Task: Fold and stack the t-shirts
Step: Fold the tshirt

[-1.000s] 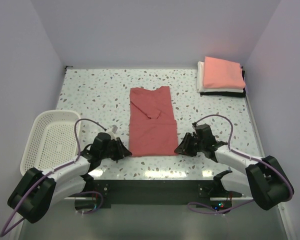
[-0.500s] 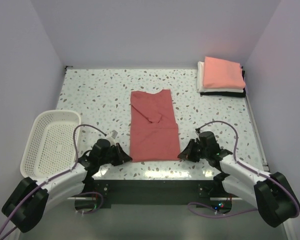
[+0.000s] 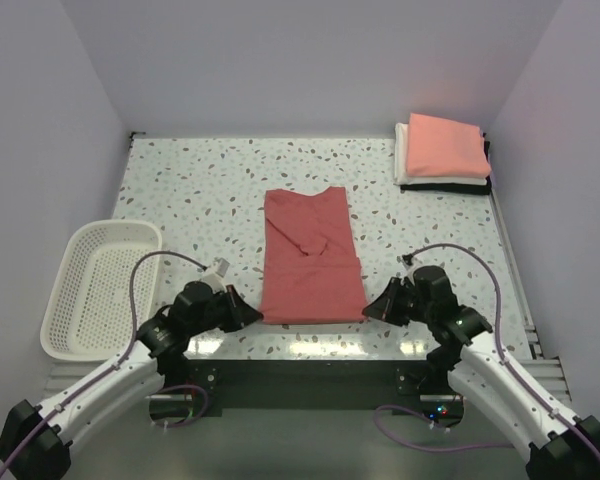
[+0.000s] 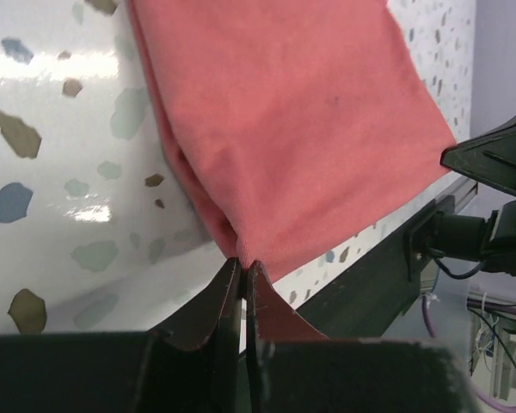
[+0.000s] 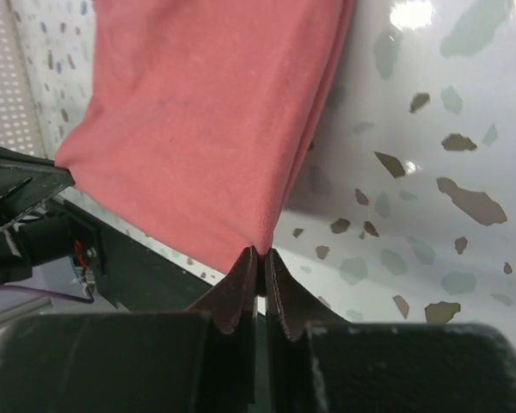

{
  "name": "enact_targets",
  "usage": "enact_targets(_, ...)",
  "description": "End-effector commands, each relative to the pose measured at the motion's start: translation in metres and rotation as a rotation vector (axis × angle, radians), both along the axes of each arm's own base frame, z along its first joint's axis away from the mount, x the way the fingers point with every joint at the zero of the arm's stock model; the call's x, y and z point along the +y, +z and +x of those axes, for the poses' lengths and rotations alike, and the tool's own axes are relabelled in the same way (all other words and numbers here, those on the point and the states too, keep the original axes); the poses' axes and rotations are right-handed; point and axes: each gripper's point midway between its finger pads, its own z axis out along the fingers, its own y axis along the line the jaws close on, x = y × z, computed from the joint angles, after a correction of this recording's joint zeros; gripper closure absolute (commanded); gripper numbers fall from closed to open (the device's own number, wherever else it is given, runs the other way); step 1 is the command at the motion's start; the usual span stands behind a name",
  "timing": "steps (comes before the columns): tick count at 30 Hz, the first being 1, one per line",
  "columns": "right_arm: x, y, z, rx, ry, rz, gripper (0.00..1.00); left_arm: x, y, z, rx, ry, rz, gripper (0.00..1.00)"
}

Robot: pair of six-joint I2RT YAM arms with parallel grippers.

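Note:
The brick-red t-shirt [image 3: 309, 256] lies folded into a long strip in the middle of the speckled table, its near hem lifted at the front edge. My left gripper [image 3: 253, 316] is shut on the near left corner of that shirt [image 4: 292, 129], and my right gripper [image 3: 372, 313] is shut on its near right corner [image 5: 206, 129]. In both wrist views the cloth rises straight out of the closed fingertips. A stack of folded t-shirts, salmon-pink [image 3: 446, 145] on top of white and black, sits at the far right corner.
A white mesh basket [image 3: 98, 287] stands at the left edge of the table. The table's front edge [image 3: 310, 345] runs just under both grippers. The black base rail [image 3: 310, 375] lies below it.
Both grippers have pulled back toward the table's front edge, dragging the brick-red shirt's near hem with them. The shirt has slid nearer and its near end now lifts off the table.

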Motion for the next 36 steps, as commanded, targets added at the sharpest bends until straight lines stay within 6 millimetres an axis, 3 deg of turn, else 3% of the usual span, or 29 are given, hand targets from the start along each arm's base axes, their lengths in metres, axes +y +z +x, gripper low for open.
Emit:
enact_targets(1,-0.003,0.041,0.018,-0.089,-0.005,-0.045,0.96,-0.005,0.047,0.021,-0.079,0.048,-0.021,1.00)
enact_targets(3,-0.001,0.059,0.030,-0.119,0.000,-0.063,0.96,-0.007,0.053,0.028,-0.077,0.046,0.002,1.00)
enact_targets(4,0.001,0.061,0.034,-0.114,0.001,-0.068,0.96,-0.011,0.067,0.034,-0.102,0.042,-0.006,1.00)
enact_targets(6,0.003,0.068,0.042,-0.118,0.003,-0.081,0.97,-0.017,0.072,0.043,-0.100,0.042,0.007,1.00)
enact_targets(11,0.016,0.086,0.082,-0.140,-0.004,-0.105,0.97,-0.033,0.111,0.078,-0.175,0.045,0.008,1.00)
enact_targets(12,0.020,0.099,0.092,-0.162,-0.008,-0.096,0.98,-0.035,0.106,0.086,-0.151,0.047,0.031,1.00)
enact_targets(13,0.023,0.105,0.100,-0.178,-0.008,-0.094,0.98,-0.039,0.118,0.095,-0.171,0.047,0.018,1.00)
enact_targets(14,0.025,0.097,0.109,-0.150,-0.012,-0.114,0.98,-0.034,0.119,0.107,-0.173,0.067,0.023,1.00)
enact_targets(15,0.025,0.099,0.118,-0.153,-0.023,-0.117,0.98,-0.038,0.113,0.114,-0.145,0.054,0.015,1.00)
enact_targets(16,0.030,0.110,0.130,-0.172,-0.025,-0.101,0.98,-0.040,0.121,0.123,-0.151,0.052,-0.008,1.00)
enact_targets(18,0.030,0.101,0.149,-0.137,-0.042,-0.115,0.99,-0.036,0.120,0.147,-0.146,0.087,-0.031,1.00)
enact_targets(19,0.033,0.110,0.162,-0.158,-0.045,-0.098,0.99,-0.037,0.128,0.157,-0.158,0.096,-0.041,1.00)
enact_targets(20,0.035,0.098,0.173,-0.120,-0.047,-0.107,0.99,-0.035,0.134,0.171,-0.188,0.112,-0.050,1.00)
enact_targets(21,0.033,0.097,0.183,-0.112,-0.060,-0.108,0.99,-0.036,0.122,0.181,-0.151,0.116,-0.033,1.00)
enact_targets(22,0.035,0.108,0.198,-0.134,-0.070,-0.098,0.99,-0.038,0.134,0.195,-0.174,0.120,-0.043,1.00)
enact_targets(23,0.037,0.106,0.207,-0.125,-0.070,-0.096,0.99,-0.036,0.137,0.207,-0.181,0.130,-0.051,1.00)
enact_targets(26,0.038,0.103,0.246,-0.104,-0.087,-0.086,1.00,-0.036,0.142,0.242,-0.174,0.141,-0.080,1.00)
enact_targets(27,0.042,0.100,0.263,-0.093,-0.088,-0.081,1.00,-0.035,0.128,0.254,-0.141,0.147,-0.073,1.00)
enact_targets(28,0.043,0.099,0.272,-0.089,-0.084,-0.068,1.00,-0.037,0.141,0.268,-0.162,0.149,-0.091,1.00)
enact_targets(31,0.045,0.094,0.309,-0.078,-0.098,-0.038,1.00,-0.032,0.140,0.308,-0.158,0.145,-0.113,1.00)
enact_targets(32,0.046,0.105,0.326,-0.105,-0.104,-0.015,1.00,-0.032,0.121,0.319,-0.118,0.145,-0.102,1.00)
enact_targets(33,0.047,0.105,0.336,-0.111,-0.105,-0.005,1.00,-0.031,0.132,0.334,-0.146,0.148,-0.114,1.00)
enact_targets(34,0.045,0.083,0.350,-0.074,-0.115,-0.009,1.00,-0.026,0.113,0.347,-0.117,0.148,-0.114,1.00)
enact_targets(35,0.046,0.081,0.360,-0.076,-0.117,0.000,1.00,-0.022,0.127,0.356,-0.149,0.157,-0.122,1.00)
enact_targets(36,0.051,0.096,0.377,-0.116,-0.114,0.025,1.00,-0.023,0.118,0.373,-0.141,0.150,-0.128,1.00)
